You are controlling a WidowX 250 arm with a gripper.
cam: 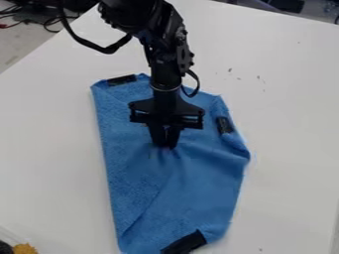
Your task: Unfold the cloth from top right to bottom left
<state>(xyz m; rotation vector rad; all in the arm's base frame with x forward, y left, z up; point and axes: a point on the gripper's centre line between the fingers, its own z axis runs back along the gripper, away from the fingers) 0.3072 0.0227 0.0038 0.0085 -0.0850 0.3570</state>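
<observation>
The black gripper [165, 145] hangs over the upper middle of the blue cloth [136, 183], its fingers close together and pinching the fabric. Small creases spread from the fingertips. The cloth lies partly folded, long from top to bottom, with a slanting fold edge in its lower left part. Its right side is bunched and turned over. Black patches show at its top left corner, on its upper right edge and at its bottom end. The arm covers part of the cloth's top edge.
A white table [291, 149] lies under the cloth, with small dark specks at the upper right. At the bottom left corner is a yellow object [25, 248] beside something dark. Cables [49, 21] lie beyond the table's upper left edge.
</observation>
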